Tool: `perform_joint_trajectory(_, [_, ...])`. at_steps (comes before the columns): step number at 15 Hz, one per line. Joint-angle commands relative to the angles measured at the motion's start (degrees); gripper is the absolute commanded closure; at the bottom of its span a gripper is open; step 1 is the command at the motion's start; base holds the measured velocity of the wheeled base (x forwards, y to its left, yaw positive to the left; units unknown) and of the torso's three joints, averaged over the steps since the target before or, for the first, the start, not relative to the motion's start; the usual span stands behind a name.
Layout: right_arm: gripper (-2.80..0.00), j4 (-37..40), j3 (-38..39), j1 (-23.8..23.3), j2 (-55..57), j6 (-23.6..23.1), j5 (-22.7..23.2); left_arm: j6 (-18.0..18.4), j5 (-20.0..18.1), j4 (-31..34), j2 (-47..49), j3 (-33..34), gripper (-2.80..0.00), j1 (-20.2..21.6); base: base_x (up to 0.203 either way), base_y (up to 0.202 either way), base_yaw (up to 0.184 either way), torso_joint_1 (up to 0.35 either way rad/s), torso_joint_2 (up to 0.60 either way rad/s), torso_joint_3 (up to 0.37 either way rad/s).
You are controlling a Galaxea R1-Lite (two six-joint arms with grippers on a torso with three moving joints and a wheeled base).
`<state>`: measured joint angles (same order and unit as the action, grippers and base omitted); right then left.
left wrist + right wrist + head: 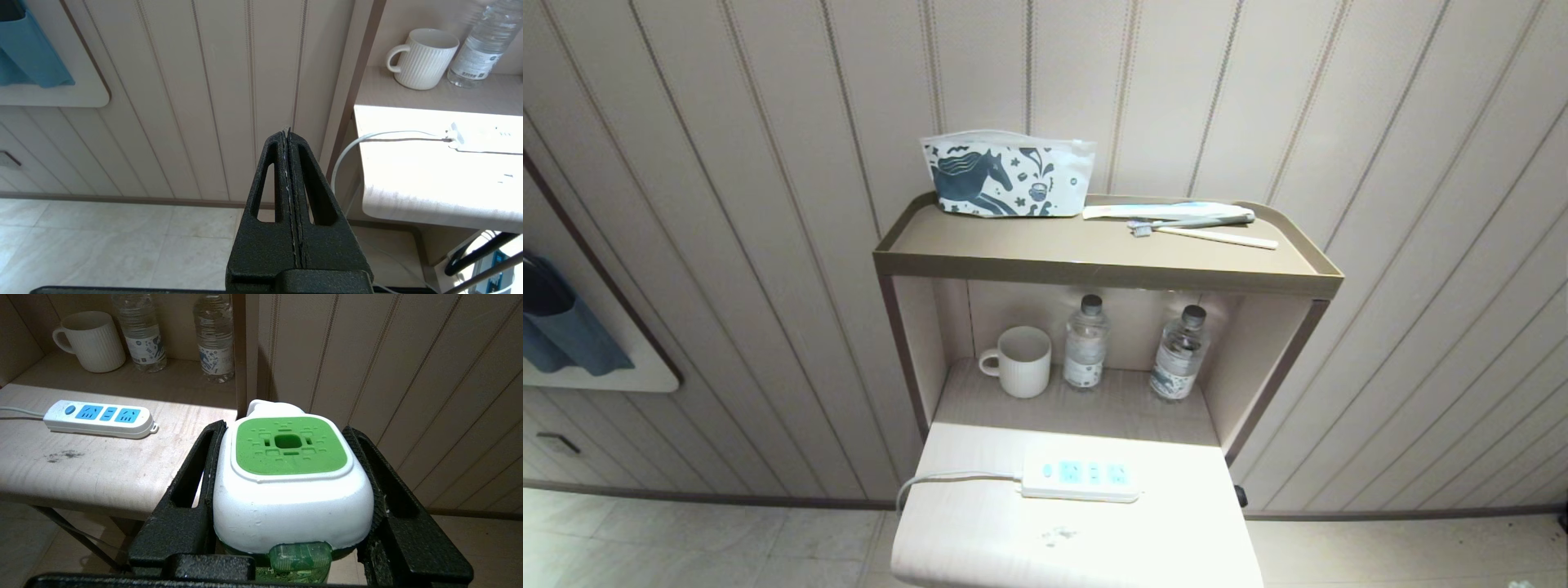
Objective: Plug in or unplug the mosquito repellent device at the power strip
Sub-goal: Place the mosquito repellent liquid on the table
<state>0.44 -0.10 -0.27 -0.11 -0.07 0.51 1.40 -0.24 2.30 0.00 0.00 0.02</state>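
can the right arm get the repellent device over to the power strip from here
Probably yes. The right gripper already clamps the mosquito repellent device, and the power strip lies on the table with nothing plugged in or standing between them.

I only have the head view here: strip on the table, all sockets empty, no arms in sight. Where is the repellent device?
Observer: In the right claw, clamped between its fingers, green top up. It hangs off the table's edge, well short of the power strip.
Operator: Is the device upright in that grip?
Observer: Yes; the green bottle shows beneath the white body.
Operator: And the left claw?
Observer: The left claw is shut on nothing, out beside the table on the strip's cord side, pointing at the panelled wall.
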Motion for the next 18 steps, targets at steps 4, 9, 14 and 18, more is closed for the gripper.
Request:
perform_joint_trajectory(4, [0.00, 0.0, 0.0, -0.1, 0.2, 0.2, 0.0, 0.0, 0.0, 0.0, 0.1, 0.0, 0.00, 0.1, 0.000, 0.000, 0.000, 0.000, 0.00, 0.000])
perform_joint_trajectory(9, [0.00, 0.0, 0.0, -0.1, 0.2, 0.2, 0.0, 0.0, 0.0, 0.0, 0.1, 0.0, 0.00, 0.0, 0.000, 0.000, 0.000, 0.000, 0.00, 0.000])
perform_joint_trajectory(14, [0.00, 0.0, 0.0, -0.1, 0.2, 0.2, 0.0, 0.0, 0.0, 0.1, 0.0, 0.0, 0.00, 0.1, 0.000, 0.000, 0.000, -0.012, 0.02, 0.016])
perform_joint_trajectory(18, [0.00, 0.0, 0.0, -0.1, 0.2, 0.2, 0.0, 0.1, 0.0, 0.1, 0.1, 0.0, 0.00, 0.1, 0.000, 0.000, 0.000, -0.147, 0.33, 0.168])
